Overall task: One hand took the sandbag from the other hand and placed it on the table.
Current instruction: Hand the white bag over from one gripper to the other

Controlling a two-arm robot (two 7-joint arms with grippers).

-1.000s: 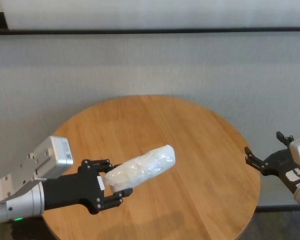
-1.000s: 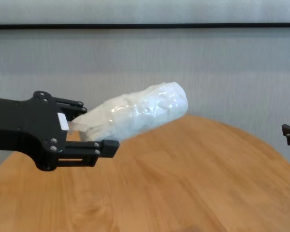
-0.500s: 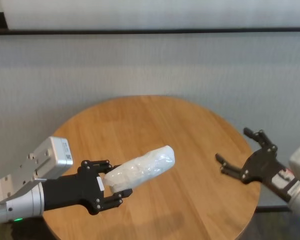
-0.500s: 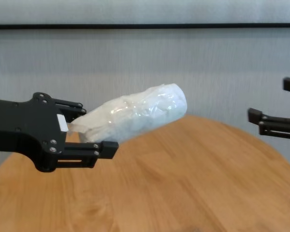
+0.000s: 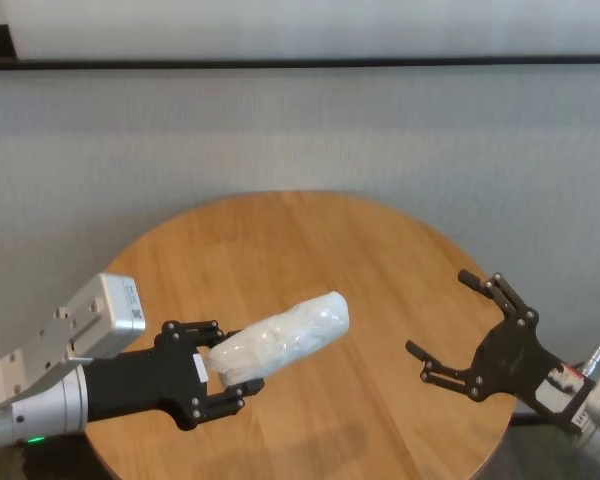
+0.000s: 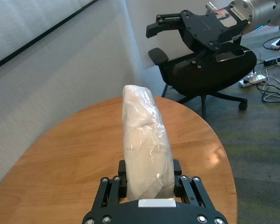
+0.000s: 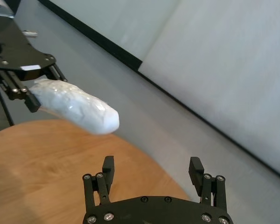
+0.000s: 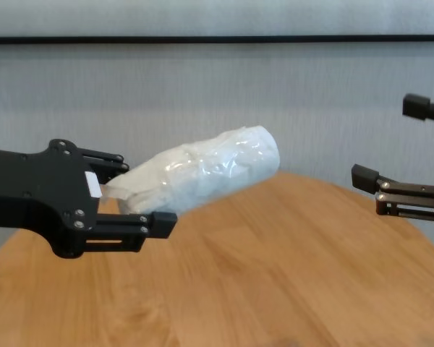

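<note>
The left gripper (image 5: 225,372), at seven o'clock over the bench (image 5: 380,260), grasps the sandbag (image 5: 280,336) by one end (held in the air). The right gripper (image 5: 458,330), at four o'clock, is released; the handover is not yet done, so it must reach the bag's free end.
</note>
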